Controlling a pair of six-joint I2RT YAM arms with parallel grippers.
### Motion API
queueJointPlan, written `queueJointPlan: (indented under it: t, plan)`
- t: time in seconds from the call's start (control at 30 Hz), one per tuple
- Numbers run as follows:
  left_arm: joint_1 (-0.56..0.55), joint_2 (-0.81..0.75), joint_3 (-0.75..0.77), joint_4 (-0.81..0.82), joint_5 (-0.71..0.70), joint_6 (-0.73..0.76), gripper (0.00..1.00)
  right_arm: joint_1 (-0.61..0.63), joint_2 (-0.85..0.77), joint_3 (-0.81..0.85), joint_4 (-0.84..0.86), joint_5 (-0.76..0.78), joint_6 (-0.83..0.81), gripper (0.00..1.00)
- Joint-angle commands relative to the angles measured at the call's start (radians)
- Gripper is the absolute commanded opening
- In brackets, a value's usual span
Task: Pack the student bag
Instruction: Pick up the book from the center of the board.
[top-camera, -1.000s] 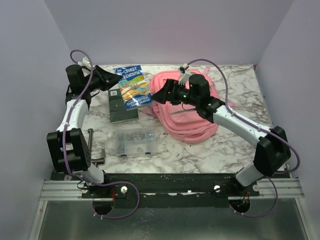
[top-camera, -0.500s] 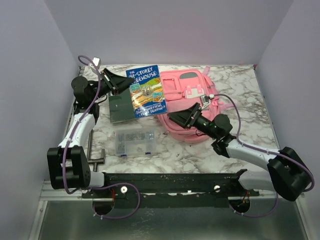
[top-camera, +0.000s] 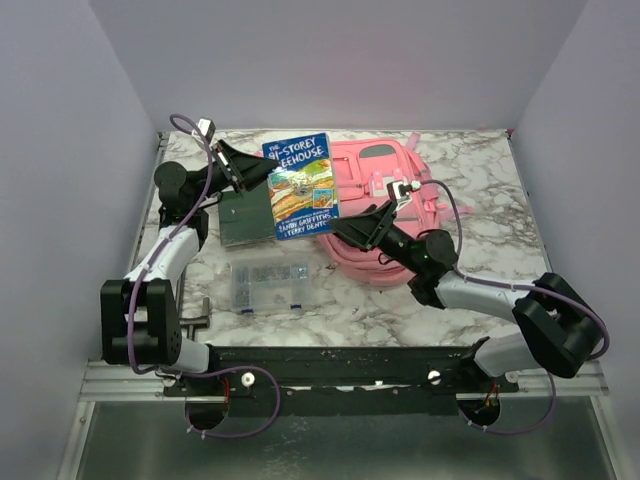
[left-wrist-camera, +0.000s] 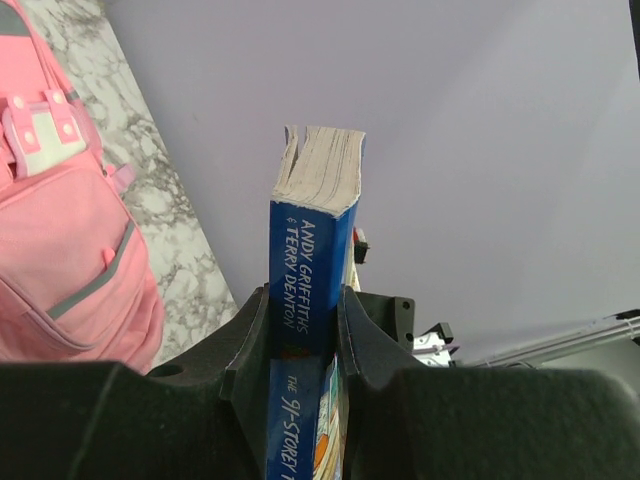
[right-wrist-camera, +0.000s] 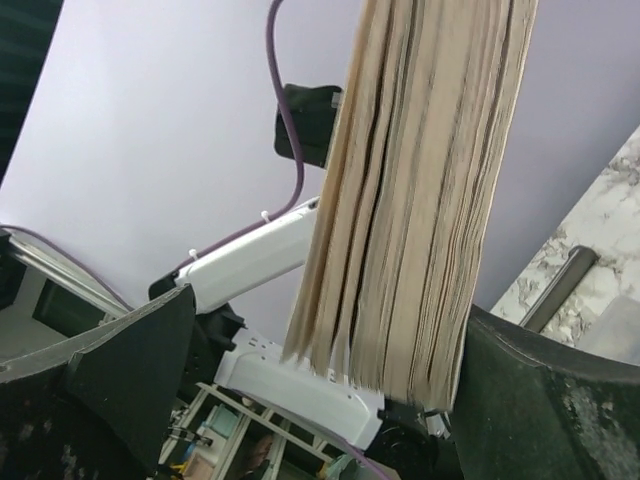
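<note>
The pink student bag (top-camera: 392, 196) lies flat at the back middle of the marble table, and its front pocket shows in the left wrist view (left-wrist-camera: 60, 250). My left gripper (top-camera: 256, 178) is shut on the spine of a blue paperback book (top-camera: 301, 186), holding it in the air over the bag's left edge. The left wrist view shows the spine (left-wrist-camera: 310, 250) clamped between the jaws of that gripper (left-wrist-camera: 305, 300). My right gripper (top-camera: 347, 229) is open at the book's lower right corner. The page edges (right-wrist-camera: 420, 180) stand between its wide jaws (right-wrist-camera: 325, 335).
A dark green notebook (top-camera: 243, 216) lies on the table under the held book. A clear plastic compartment box (top-camera: 268, 284) sits in front of it. A metal tool (top-camera: 186, 292) lies at the left edge. Purple walls close in three sides.
My left gripper has carried the book up and to the right, toward the bag. My right arm has risen and reached up to the book's edge.
</note>
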Motion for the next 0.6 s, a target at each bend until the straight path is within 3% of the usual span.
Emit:
queueJointPlan:
  t: [0.0,0.13,0.23,0.43,0.57]
  plan:
    - [-0.046,0.026,-0.001,0.118,0.017,-0.065,0.0,0.003,-0.059,0.072,-0.115,0.018,-0.067,0.98]
    - [-0.069,0.046,0.0,0.111,0.021,-0.047,0.0,-0.027,-0.132,0.144,-0.396,-0.029,-0.119,0.92]
    - [-0.073,0.043,0.013,0.049,0.027,0.006,0.0,-0.075,-0.169,0.184,-0.513,-0.122,-0.132,0.89]
    - [-0.128,0.006,0.072,-0.227,0.029,0.225,0.0,-0.122,-0.151,0.393,-0.921,-0.27,-0.277,0.88]
    - [-0.178,-0.002,0.1,-0.328,0.026,0.307,0.0,-0.159,-0.121,0.481,-1.053,-0.351,-0.322,0.73]
